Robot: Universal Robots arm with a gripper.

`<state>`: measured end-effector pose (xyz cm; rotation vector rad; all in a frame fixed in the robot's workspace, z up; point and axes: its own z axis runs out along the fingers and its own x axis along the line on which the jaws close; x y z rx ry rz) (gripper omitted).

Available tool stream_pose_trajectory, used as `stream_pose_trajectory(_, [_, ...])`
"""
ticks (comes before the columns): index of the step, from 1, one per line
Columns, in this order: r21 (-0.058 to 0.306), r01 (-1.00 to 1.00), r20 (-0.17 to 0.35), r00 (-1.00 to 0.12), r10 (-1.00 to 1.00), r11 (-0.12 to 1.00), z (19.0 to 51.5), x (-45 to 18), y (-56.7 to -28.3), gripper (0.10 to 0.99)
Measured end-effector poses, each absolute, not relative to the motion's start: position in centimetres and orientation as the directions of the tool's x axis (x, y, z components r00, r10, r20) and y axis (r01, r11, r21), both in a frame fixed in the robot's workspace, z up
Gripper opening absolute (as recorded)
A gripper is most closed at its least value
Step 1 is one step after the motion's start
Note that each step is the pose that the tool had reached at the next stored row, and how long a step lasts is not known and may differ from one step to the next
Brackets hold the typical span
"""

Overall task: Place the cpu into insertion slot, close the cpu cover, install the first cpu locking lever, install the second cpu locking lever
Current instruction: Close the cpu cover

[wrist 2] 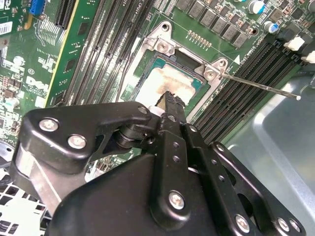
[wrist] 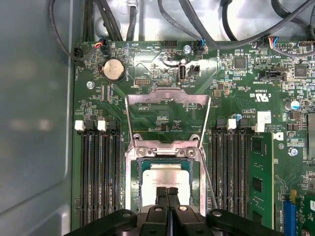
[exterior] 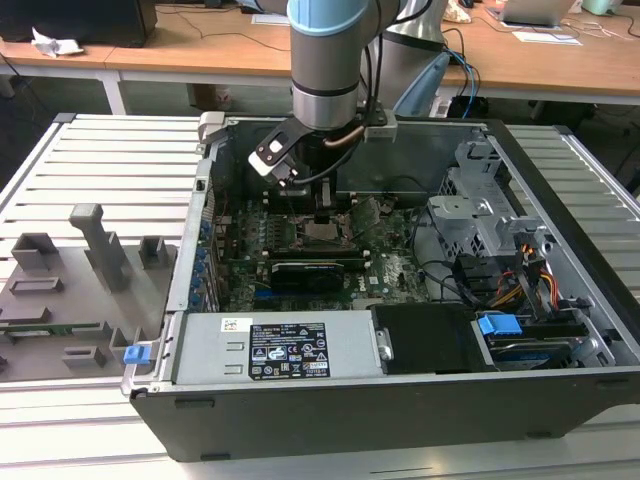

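Note:
The cpu (wrist: 165, 176) lies flat in the insertion slot (wrist: 129, 187), its pale face smeared with paste; the second wrist view shows the cpu (wrist 2: 162, 81) inside the metal rim (wrist 2: 162, 45). The cpu cover (wrist: 167, 97) stands swung up and open behind the socket, board visible through its cut-out. My gripper (wrist: 167, 191) is shut, its two fingertips pressed together right over the chip's near edge, also seen as the gripper (wrist 2: 171, 97). A thin locking lever (wrist 2: 261, 87) sticks out free from the socket's side. In the exterior view the gripper (exterior: 325, 215) hangs over the socket inside the case.
Black memory slots flank the socket, with a green memory stick (wrist: 258, 182) beside them. Cables (wrist: 197, 19) run along the board's far edge. In the exterior view the case holds a power supply (exterior: 285, 350) and a drive cage (exterior: 490, 200); grey fixtures (exterior: 90, 250) sit on the slatted table.

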<state>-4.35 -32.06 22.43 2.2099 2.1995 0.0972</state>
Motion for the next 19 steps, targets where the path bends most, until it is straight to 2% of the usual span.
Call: stream_pose_trajectory(19, [0.058,0.998,0.029,0.005,1.000,-0.006,25.3,-4.4,-32.1,0.106])
